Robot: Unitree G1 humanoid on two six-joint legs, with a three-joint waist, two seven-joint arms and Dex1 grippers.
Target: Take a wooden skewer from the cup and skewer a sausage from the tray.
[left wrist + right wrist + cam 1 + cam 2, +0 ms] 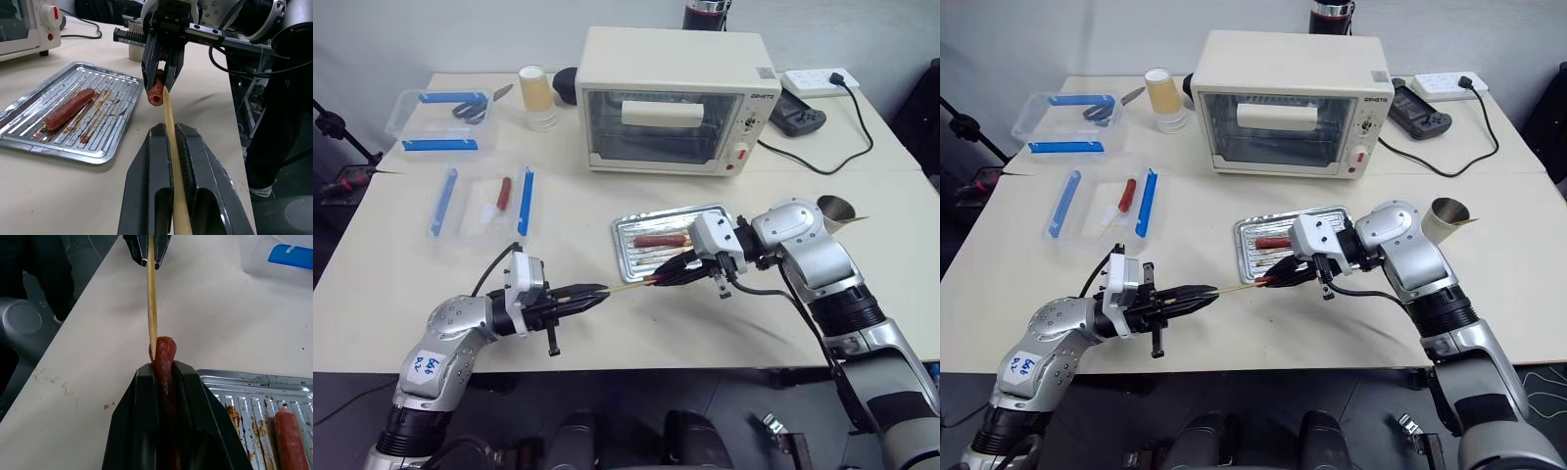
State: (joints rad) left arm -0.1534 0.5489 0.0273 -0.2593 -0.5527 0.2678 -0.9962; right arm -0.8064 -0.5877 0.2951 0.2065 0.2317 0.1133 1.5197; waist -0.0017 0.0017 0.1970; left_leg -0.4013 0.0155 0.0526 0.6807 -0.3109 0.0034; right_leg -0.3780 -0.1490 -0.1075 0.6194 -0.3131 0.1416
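Note:
My left gripper point(597, 291) is shut on the wooden skewer point(170, 127), which points level to the right. Its tip touches the end of a reddish-brown sausage point(163, 355). My right gripper point(658, 279) is shut on that sausage and holds it just above the table, in front of the tray's near edge. The shiny silver tray point(626, 235) lies in the middle of the table with a second sausage point(660, 240) on its ridged base. The grey metal cup point(1445, 212) stands at the right, behind my right forearm.
A cream toaster oven point(671, 98) stands behind the tray. At the back left are a paper cup point(536, 96) and clear plastic boxes with blue clips point(445, 117). Nearer lies a red-handled tool point(503, 193). A power strip point(818, 80) and cable lie at the back right.

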